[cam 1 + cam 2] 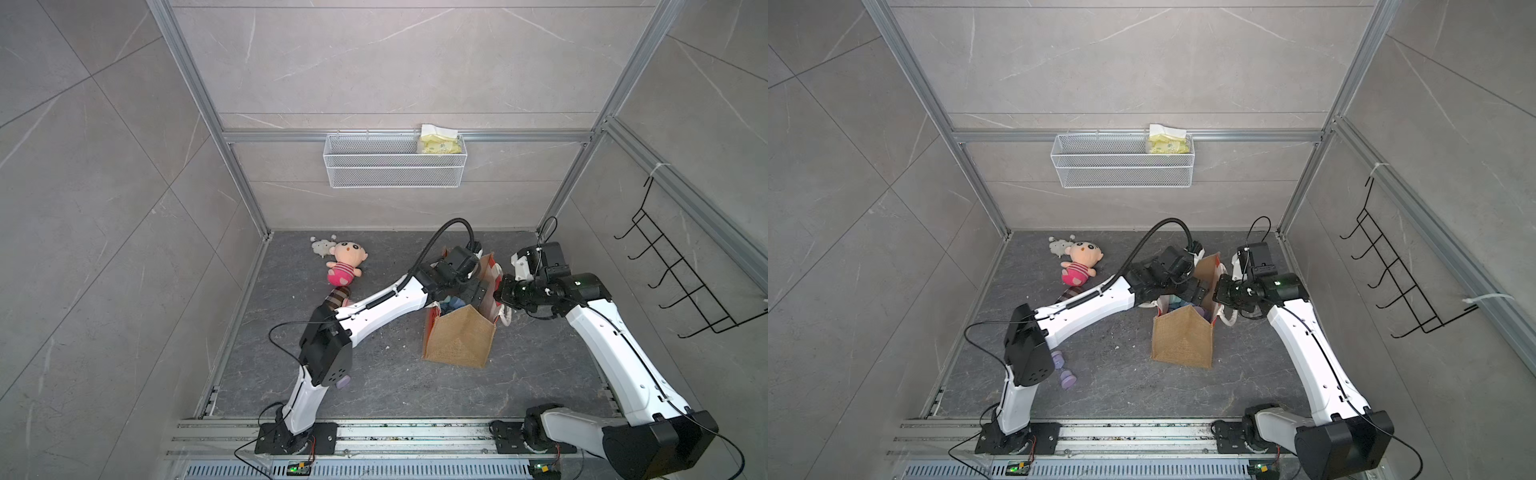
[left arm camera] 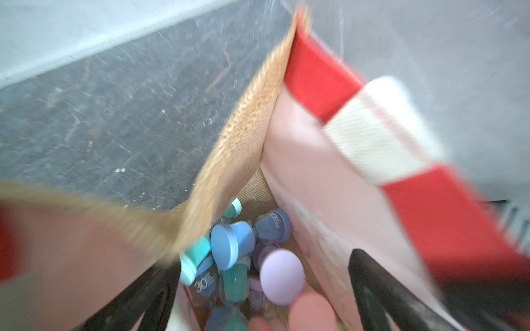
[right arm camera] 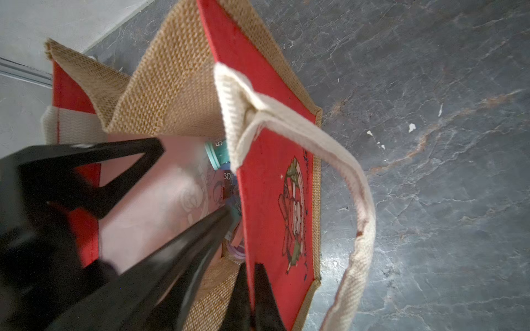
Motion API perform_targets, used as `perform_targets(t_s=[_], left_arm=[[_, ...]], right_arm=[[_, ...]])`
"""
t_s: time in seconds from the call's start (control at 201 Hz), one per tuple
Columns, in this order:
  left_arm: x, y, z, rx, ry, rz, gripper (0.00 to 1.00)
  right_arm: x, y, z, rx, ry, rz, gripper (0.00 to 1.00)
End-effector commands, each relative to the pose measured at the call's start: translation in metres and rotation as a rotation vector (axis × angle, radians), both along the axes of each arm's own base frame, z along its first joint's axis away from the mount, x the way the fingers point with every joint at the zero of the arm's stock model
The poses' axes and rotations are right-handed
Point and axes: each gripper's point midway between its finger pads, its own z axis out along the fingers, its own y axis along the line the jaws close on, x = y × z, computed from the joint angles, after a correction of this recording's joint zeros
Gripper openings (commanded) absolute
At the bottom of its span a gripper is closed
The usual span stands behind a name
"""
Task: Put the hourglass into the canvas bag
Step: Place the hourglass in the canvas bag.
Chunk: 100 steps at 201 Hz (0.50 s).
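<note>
The lilac hourglass point(image 2: 282, 276) lies inside the canvas bag point(image 1: 459, 345), on top of a pile of other hourglasses point(image 2: 229, 249) in blue and teal. The left gripper point(image 2: 263, 259) hangs in the mouth of the bag with its jaws wide apart, and it holds nothing. The right gripper point(image 3: 251, 272) is closed on the rim of the red panel and holds the bag open.

I think such an hourglass is light, with hard smooth end caps and a thin middle that may break, and it can roll. The safest hold is probably across the middle, between the caps.

A second hourglass point(image 1: 1064, 374) lies on the floor, beside the elbow of the left arm. The wire basket point(image 1: 374, 166) on the wall holds a yellow packet point(image 1: 440, 143) at one end.
</note>
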Motion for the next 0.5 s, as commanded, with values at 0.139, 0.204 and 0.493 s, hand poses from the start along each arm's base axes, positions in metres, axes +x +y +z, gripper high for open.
perform_targets(t_s=[0.139,0.204,0.493], left_arm=[[-0.03,0.07,0.124,-0.299,-0.136,0.092,0.98],[-0.031,0.101,0.119,-0.279,-0.139,0.181,0.98],[-0.019,0.262,0.003,0.062,0.116,0.74,0.97]], right_arm=[[0.01,0.01,0.001,0.034,-0.04,0.047,0.0],[0.01,0.014,0.0,0.043,-0.031,0.06,0.0],[0.005,0.017,0.013,0.054,-0.054,0.073,0.03]])
